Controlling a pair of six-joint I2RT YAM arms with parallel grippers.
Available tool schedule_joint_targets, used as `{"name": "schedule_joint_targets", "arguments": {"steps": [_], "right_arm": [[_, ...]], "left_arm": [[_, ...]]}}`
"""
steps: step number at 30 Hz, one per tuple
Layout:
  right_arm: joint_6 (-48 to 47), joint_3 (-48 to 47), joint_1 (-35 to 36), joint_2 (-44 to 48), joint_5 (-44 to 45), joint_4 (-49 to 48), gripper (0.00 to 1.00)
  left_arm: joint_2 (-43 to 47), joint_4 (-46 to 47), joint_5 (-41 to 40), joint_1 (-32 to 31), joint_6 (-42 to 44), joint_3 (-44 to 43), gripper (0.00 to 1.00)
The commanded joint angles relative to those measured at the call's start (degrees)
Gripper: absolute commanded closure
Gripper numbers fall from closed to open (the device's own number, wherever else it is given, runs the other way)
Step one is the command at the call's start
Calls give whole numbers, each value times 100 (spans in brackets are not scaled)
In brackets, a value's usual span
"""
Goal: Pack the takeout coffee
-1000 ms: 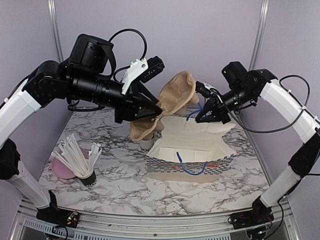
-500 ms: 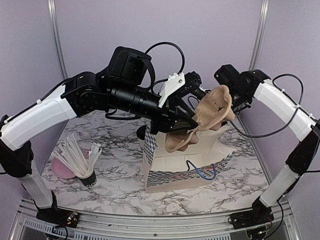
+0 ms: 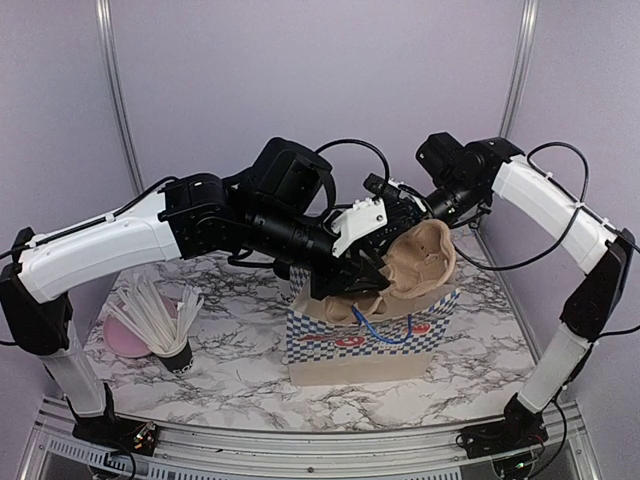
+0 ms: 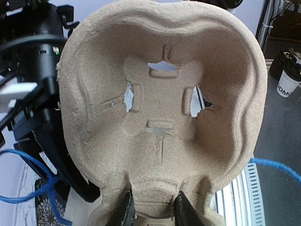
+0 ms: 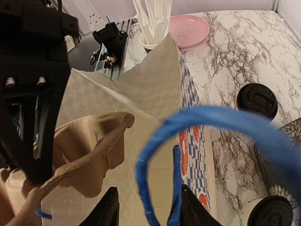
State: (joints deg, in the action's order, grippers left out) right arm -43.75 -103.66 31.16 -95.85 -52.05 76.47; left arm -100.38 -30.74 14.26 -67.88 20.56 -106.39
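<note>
- Standing upright mid-table, mouth up: blue-and-white chequered paper bag w/ blue cord handles [image 3: 335,352].
- Clamped by left gripper [image 4: 153,207] at its narrow middle: brown moulded-pulp cup tray [image 4: 160,94], tilted steeply, nearly on edge, low end at bag mouth.
- Hovering at bag's far rim: right gripper [image 5: 148,188], fingers apart, blue handle loop loose between them, nothing pinched.
- Parked on marble table [image 3: 230,380] off bag's far-left corner, outside it, not packed yet: small white paper cup w/ round black lid [image 5: 256,100] + twin cup [image 5: 271,213].
- Below and left of rt claw, upright, lids up. Prob rt arm's job, left tied up w/ tray.
</note>
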Motion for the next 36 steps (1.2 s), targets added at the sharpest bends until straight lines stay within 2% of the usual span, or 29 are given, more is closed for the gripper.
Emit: {"name": "schedule_joint_targets", "arguments": {"steps": [1, 5, 9, 19, 25, 31, 36], "right_arm": [[-168, -595, -127, -28, 9, 169, 54], [-216, -920, -451, -65, -78, 174, 44], [-334, -998, -750, 76, -322, 211, 39], [-379, -914, -1100, 641, -394, 137, 37], [-218, -449, -1143, 1004, -192, -308, 37], [-91, -45, -1147, 1214, -20, -628, 37], [-23, 164, -1143, 1337, 63, -774, 37]], "left_arm": [[113, -450, -568, -13, -33, 334, 73], [110, -609, -921, -15, -73, 365, 73], [-162, -1071, -1266, -9, -142, 110, 73], [-986, -2013, -1619, -6, -542, -773, 72], [-1199, -2248, -1639, -6, -951, -1089, 71], [-1705, -2990, -1671, 1, -1280, -1632, 71], [-1886, -3140, -1716, 71, -1545, -1663, 70]]}}
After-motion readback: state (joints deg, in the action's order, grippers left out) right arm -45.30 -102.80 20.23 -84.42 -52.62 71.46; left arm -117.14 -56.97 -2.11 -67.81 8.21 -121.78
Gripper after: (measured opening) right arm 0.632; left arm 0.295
